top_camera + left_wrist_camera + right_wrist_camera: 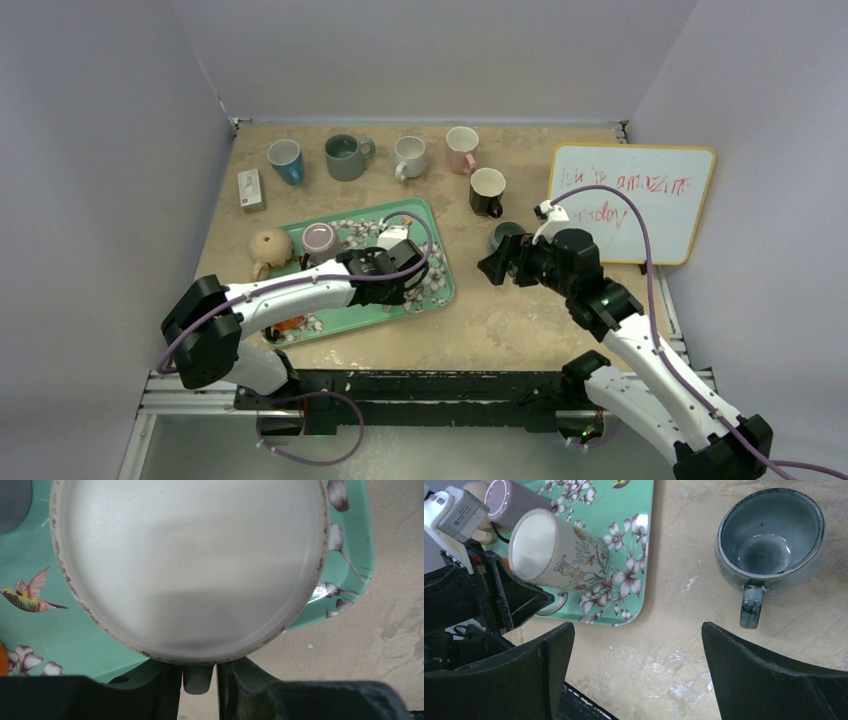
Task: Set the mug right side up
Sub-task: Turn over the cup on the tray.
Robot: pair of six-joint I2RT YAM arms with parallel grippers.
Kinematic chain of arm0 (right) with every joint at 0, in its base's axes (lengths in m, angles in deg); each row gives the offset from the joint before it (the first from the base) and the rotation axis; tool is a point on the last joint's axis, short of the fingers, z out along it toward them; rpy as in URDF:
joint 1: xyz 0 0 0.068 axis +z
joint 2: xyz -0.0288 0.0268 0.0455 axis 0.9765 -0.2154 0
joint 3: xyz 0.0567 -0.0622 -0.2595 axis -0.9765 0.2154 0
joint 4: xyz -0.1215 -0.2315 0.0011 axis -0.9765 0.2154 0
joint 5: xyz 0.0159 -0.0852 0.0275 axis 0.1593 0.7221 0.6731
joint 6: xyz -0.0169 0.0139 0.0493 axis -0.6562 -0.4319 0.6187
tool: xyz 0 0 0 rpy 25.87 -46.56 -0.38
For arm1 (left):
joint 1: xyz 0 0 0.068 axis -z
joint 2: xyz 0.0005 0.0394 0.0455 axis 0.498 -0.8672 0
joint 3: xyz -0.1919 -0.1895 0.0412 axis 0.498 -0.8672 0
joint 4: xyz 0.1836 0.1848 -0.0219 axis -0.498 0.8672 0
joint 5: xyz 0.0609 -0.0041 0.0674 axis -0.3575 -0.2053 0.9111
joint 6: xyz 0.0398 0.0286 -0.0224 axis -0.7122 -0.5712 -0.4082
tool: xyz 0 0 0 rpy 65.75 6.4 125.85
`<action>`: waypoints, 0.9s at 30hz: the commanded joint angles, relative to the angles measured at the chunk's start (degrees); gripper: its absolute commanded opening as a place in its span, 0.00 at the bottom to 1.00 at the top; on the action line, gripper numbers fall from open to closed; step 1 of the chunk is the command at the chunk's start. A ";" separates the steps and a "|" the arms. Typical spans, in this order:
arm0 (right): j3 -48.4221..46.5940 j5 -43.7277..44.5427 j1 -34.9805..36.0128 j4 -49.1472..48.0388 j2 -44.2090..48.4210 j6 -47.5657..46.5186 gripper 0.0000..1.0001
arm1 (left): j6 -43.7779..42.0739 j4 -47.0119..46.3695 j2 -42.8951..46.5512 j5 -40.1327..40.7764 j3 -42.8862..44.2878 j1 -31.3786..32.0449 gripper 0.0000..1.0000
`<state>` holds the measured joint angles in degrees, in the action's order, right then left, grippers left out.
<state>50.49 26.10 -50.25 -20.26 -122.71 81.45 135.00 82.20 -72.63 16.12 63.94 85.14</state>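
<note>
The mug [190, 565] is white with a flower pattern and stands upside down on the green tray [50, 640]. Its flat base fills the left wrist view. My left gripper [199, 667] is shut on the mug's handle [198, 680], which sits between the two fingers. From the right wrist the same mug [559, 550] shows on the tray's near corner [634, 510], with the left gripper's black body beside it. My right gripper [636, 670] hangs open over bare table to the right of the tray, holding nothing. From above, the left gripper [400, 262] covers the mug.
A purple mug [320, 240] stands upside down on the tray, and a beige pot [270, 247] lies at the tray's left edge. A dark glazed cup [769, 545] stands upright by my right gripper. Several mugs line the back of the table, and a whiteboard [640, 200] lies at the right.
</note>
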 commanded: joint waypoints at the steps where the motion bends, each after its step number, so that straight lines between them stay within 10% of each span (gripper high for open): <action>1: 0.45 -0.75 -0.06 -0.48 1.39 -0.72 0.99 | -0.65 0.17 -0.62 1.83 2.80 -0.53 0.24; 6: 0.85 -0.88 -0.06 -0.71 1.66 -0.76 0.99 | -0.79 0.39 0.38 2.53 3.45 -0.54 0.01; 27: 9.22 -15.56 1.33 -22.83 -1.19 22.72 0.82 | 8.71 -17.45 15.38 -11.18 -6.50 -8.77 0.00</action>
<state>58.46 15.57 -50.12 -34.10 -122.54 96.32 139.99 73.39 -60.70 7.18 57.60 76.48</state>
